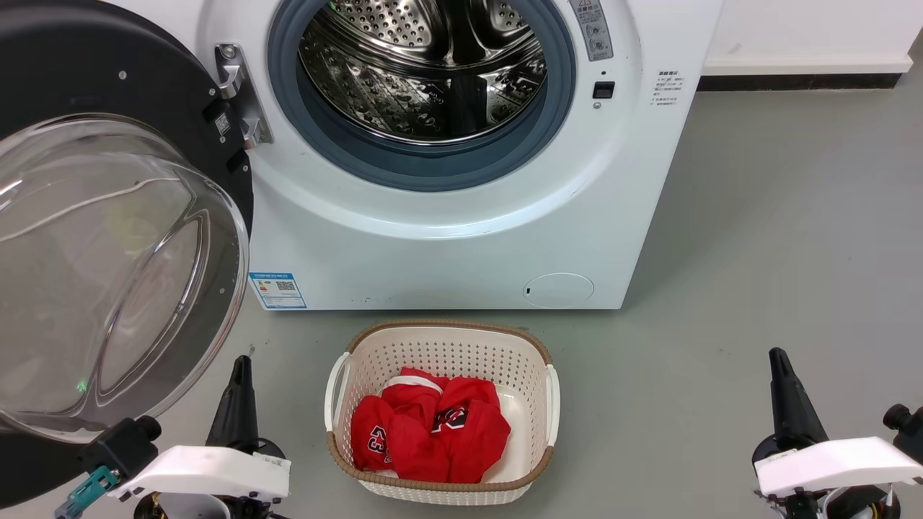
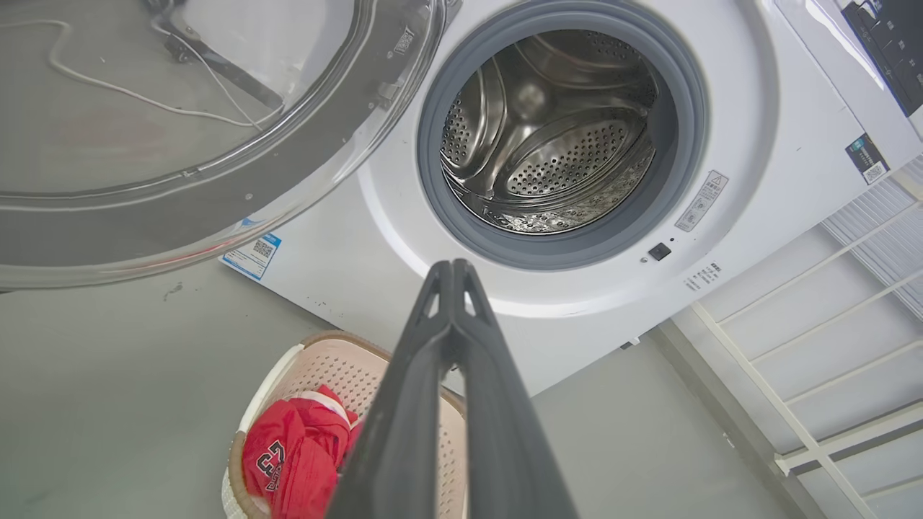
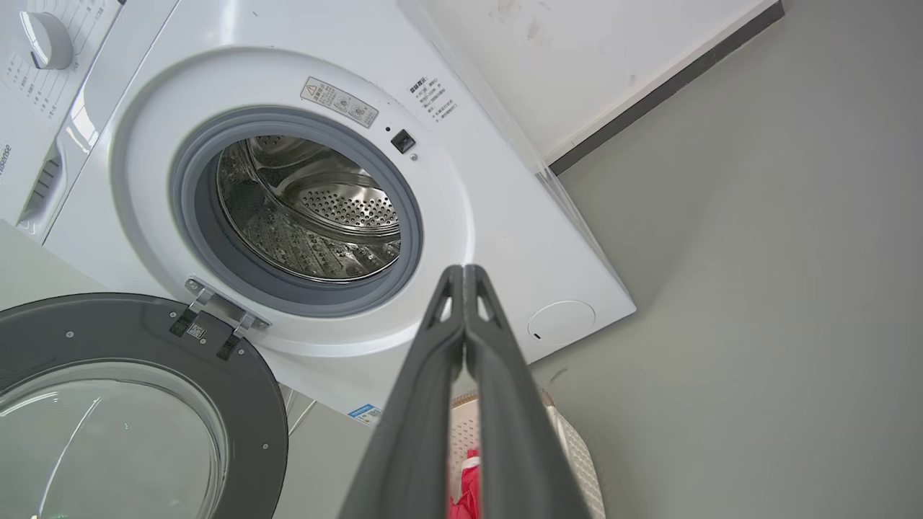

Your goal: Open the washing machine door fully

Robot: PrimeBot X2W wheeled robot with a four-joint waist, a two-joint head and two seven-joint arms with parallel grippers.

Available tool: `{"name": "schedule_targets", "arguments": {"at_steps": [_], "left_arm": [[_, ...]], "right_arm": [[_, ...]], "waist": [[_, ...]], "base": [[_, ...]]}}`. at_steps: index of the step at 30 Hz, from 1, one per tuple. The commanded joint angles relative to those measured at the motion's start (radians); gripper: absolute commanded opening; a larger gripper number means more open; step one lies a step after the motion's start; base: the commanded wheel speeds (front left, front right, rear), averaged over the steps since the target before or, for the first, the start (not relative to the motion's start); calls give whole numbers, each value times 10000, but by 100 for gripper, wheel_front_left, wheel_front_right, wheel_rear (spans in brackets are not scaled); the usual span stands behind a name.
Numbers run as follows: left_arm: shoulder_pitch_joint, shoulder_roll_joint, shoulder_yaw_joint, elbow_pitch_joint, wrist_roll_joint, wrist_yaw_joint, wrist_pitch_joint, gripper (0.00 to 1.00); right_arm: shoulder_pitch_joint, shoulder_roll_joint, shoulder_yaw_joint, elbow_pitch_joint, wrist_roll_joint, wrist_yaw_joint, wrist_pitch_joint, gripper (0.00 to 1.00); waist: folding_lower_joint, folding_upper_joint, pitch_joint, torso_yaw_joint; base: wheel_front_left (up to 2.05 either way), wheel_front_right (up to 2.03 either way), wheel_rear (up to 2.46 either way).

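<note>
1. head view: the door point(image 1: 108, 252) stands wide open at the left of the machine point(image 1: 447, 245), hung on its hinge point(image 1: 238, 94) beside the grey ring point(image 1: 425, 169). the frame cuts off the door's left and lower parts, and what shows through its glass bowl is blurred.
2. head view: the drum point(image 1: 425, 79) mouth is uncovered, and its top is cut off by the frame.
3. head view: the left hand point(image 1: 241, 364) sits at lower left, clenched into one dark spike, near the door's lower rim and apart from it. the right hand point(image 1: 777, 357) sits at lower right, clenched too, with bare floor point(image 1: 757, 252) around it.
4. head view: a basket point(image 1: 533, 346) with red cloth point(image 1: 433, 432) sits on the floor between the hands, just before the machine.
5. left wrist view: the left hand point(image 2: 451, 267) has its fingers pressed together, tips free in front of the machine. the door point(image 2: 216, 180) fills the upper left, cut off at the top and left. the basket point(image 2: 324, 360) is partly hidden behind the fingers.
6. right wrist view: the right hand point(image 3: 463, 270) is clenched, tips free. the door point(image 3: 144, 375) lies at lower left on its hinge, cut off by the frame below. the fingers hide most of the basket point(image 3: 570, 447). open floor spreads to the right, up to the wall point(image 3: 577, 58).
</note>
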Motion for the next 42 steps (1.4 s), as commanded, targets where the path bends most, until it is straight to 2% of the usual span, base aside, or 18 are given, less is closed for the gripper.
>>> {"name": "schedule_targets", "arguments": {"at_steps": [1,19,42], "left_arm": [[-306,24,49,-79,-321,-76,50,0],[-471,30,134,176,-2753,-149,634,0],[-642,36,226,454,-5310,-228,1249,0]], "right_arm": [[-242,-69,-30,-78,323,-1,74,0],[-449,-77,-107,109,2707,-1,651,0],[-676,-76,-205,310,5218,-1,1285,0]], "waist": [[0,-1,-3,-1],[0,-1,-57,-23],[0,-1,-127,-50]], "base": [[0,0,0],[0,0,0],[0,0,0]]}}
